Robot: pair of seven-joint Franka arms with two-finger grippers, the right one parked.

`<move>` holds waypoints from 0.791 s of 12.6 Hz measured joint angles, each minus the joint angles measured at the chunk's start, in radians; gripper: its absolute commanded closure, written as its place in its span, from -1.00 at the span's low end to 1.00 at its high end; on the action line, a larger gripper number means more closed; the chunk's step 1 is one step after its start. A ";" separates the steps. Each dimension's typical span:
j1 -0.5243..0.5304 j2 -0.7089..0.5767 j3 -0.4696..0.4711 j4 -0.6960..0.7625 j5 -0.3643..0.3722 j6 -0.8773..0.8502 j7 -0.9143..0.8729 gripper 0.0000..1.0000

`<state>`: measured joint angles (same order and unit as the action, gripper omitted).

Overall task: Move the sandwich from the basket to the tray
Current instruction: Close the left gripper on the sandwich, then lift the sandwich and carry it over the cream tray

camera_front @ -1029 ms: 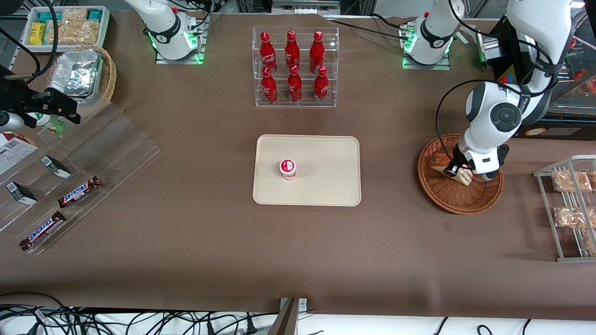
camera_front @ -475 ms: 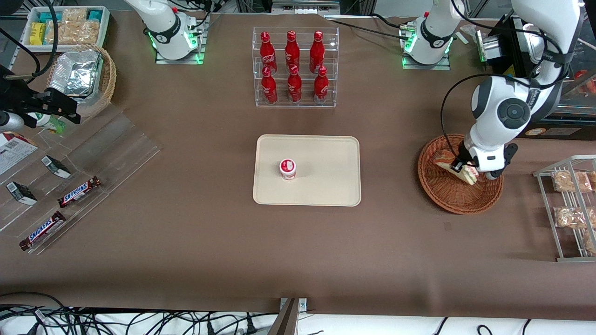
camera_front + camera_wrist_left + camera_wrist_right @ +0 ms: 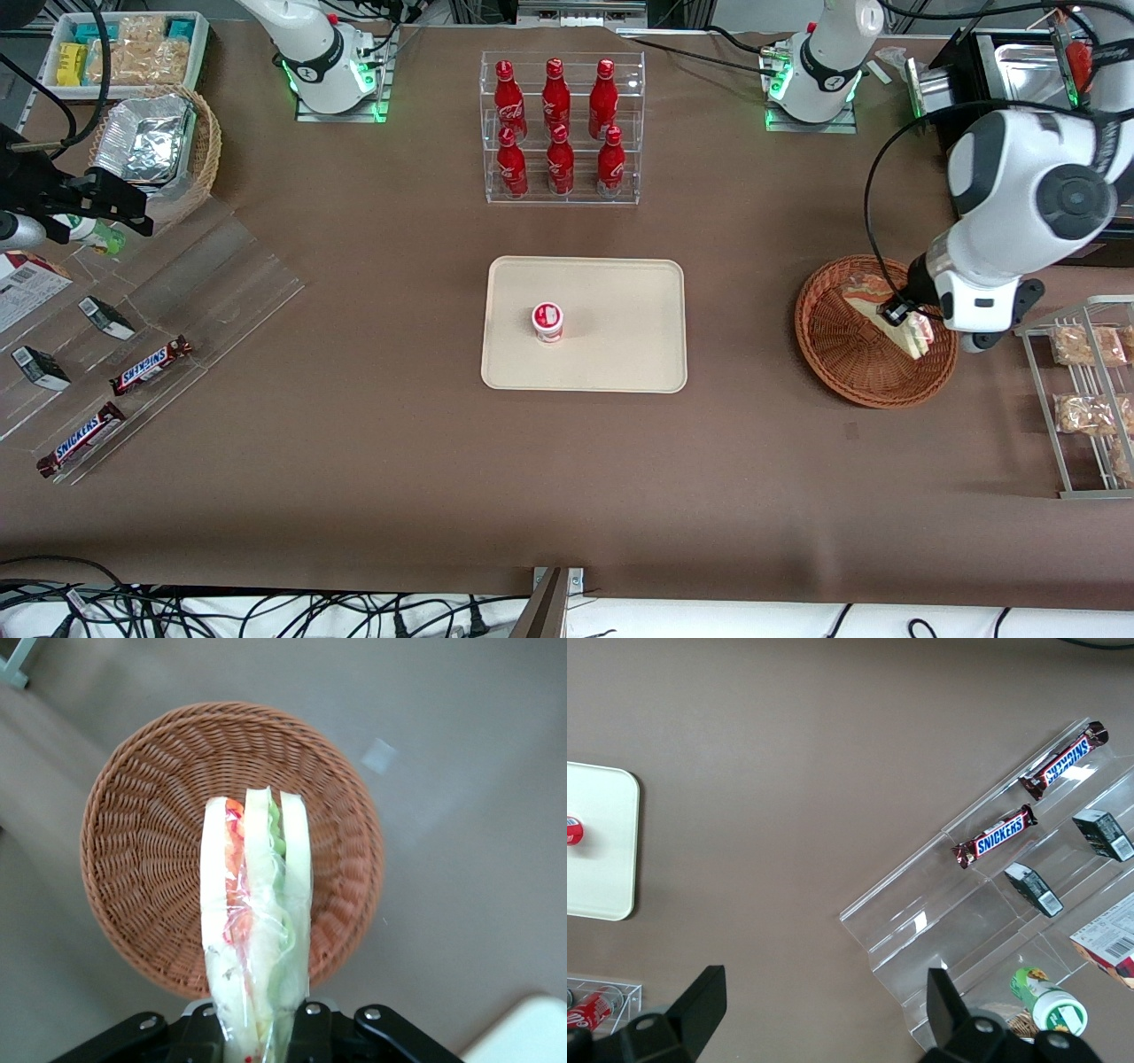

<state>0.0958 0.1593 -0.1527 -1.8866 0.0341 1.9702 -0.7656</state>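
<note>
1. Left wrist view: the gripper [image 3: 261,1032] has its jaws clenched on one end of the sandwich [image 3: 255,930], which hangs above the basket [image 3: 159,815], clear of the weave.
2. Front view: the sandwich [image 3: 890,321] is lifted over the basket [image 3: 842,368], toward the working arm's end of the counter [image 3: 567,478]; the tray [image 3: 620,354] lies well apart, mid-counter.
3. Risk, slip: only a narrow end of the clear-wrapped wedge is held. The film is probably slick, so a quick swing could pull it free and drop it short of the tray.
4. Risk, crush: soft bread gives under pressure, so a tighter hold may deform the wedge.
5. Risk, collision: a small red-lidded cup [image 3: 547,322] already stands on the tray. A low or careless descent could knock it over, so the bare part nearer the working arm looks safer.
</note>
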 measured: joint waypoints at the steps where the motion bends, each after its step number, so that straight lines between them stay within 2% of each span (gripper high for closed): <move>1: 0.000 0.000 0.000 0.047 -0.016 -0.057 0.050 1.00; 5: -0.003 0.000 -0.022 0.162 -0.045 -0.177 0.220 1.00; 10: -0.012 0.006 -0.148 0.171 -0.056 -0.180 0.350 1.00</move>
<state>0.0841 0.1649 -0.3008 -1.7154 -0.0223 1.7905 -0.4158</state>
